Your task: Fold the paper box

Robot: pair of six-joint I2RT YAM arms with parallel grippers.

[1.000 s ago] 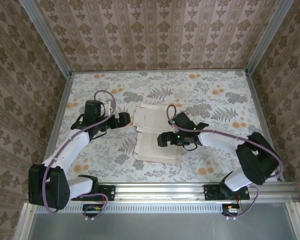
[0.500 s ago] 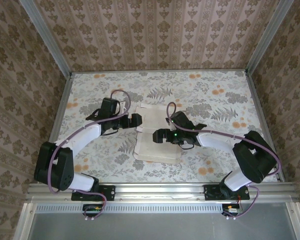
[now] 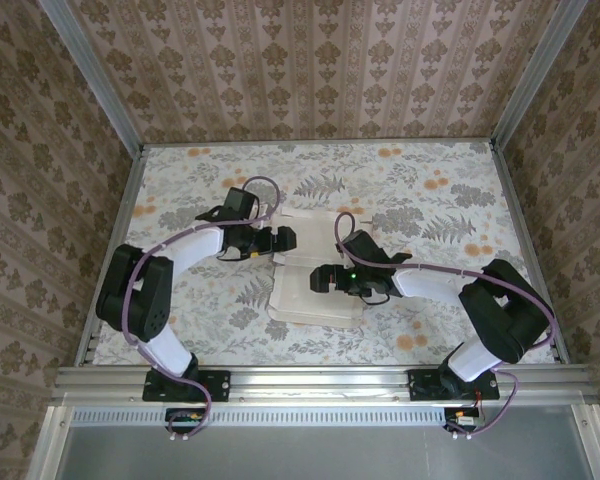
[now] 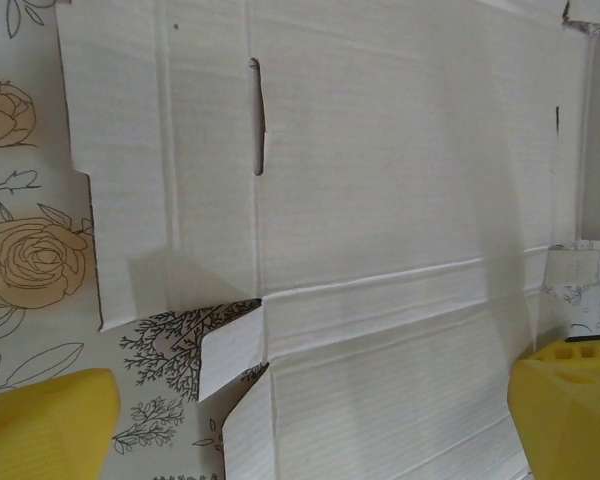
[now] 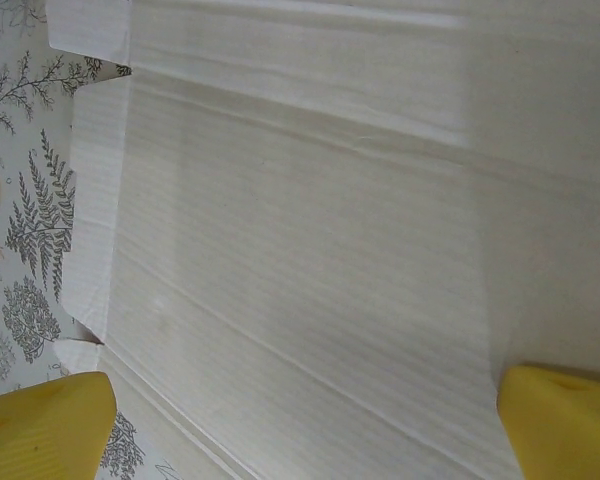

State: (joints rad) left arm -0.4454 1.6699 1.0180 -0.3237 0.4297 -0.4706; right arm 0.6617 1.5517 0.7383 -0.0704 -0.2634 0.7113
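Observation:
The paper box (image 3: 306, 300) lies flat and unfolded in the middle of the table, its pale whitish inner side up. Crease lines and a narrow slit (image 4: 257, 130) show on the sheet (image 4: 380, 200), and a small corner flap (image 4: 230, 350) stands slightly raised. My left gripper (image 3: 285, 240) hovers over the sheet's far left part. It is open, with a yellow fingertip (image 4: 40, 425) over the tablecloth and the other over the card. My right gripper (image 3: 321, 279) is over the sheet's middle (image 5: 300, 250), also open, with nothing between its fingertips (image 5: 565, 420).
The table (image 3: 430, 200) wears a floral cloth and is fenced by metal rails (image 3: 115, 240) at the sides and a rail along the near edge. Patterned walls stand close behind and beside it. Cables loop over both arms.
The left arm has swung right, bringing its gripper from left of the sheet onto its far left part. The right gripper has shifted only slightly over the sheet.

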